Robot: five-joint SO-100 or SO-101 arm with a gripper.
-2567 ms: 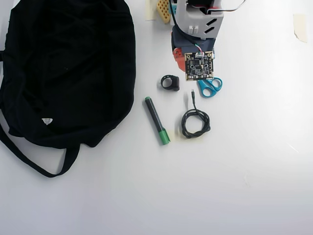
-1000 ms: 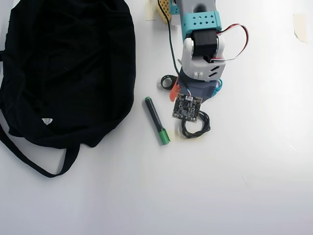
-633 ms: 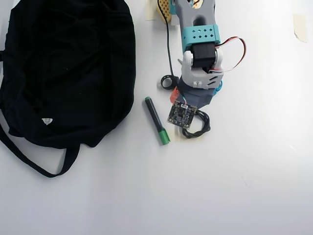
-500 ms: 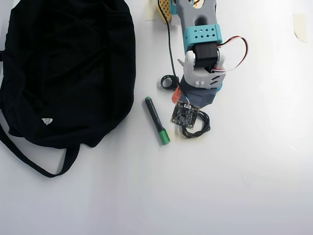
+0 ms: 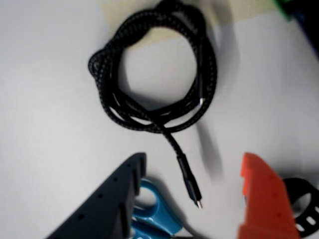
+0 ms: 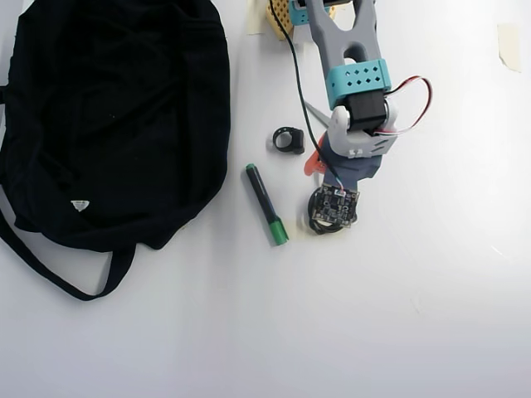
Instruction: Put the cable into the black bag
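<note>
The black braided cable (image 5: 154,74) lies coiled on the white table, and its plug end (image 5: 192,189) trails toward me. My gripper (image 5: 194,159) hangs above it, open and empty, with the dark finger (image 5: 117,199) on the left and the orange finger (image 5: 261,199) on the right of the plug end. In the overhead view the gripper (image 6: 334,178) points down at the table's middle. The wrist camera board hides most of the cable (image 6: 315,222). The black bag (image 6: 116,116) lies flat at the far left, well apart from the gripper.
A blue scissors handle (image 5: 152,209) lies under the dark finger. A black ring-shaped strap (image 5: 304,204) sits beside the orange finger and also shows in the overhead view (image 6: 289,139). A green-tipped marker (image 6: 265,203) lies between the bag and the cable.
</note>
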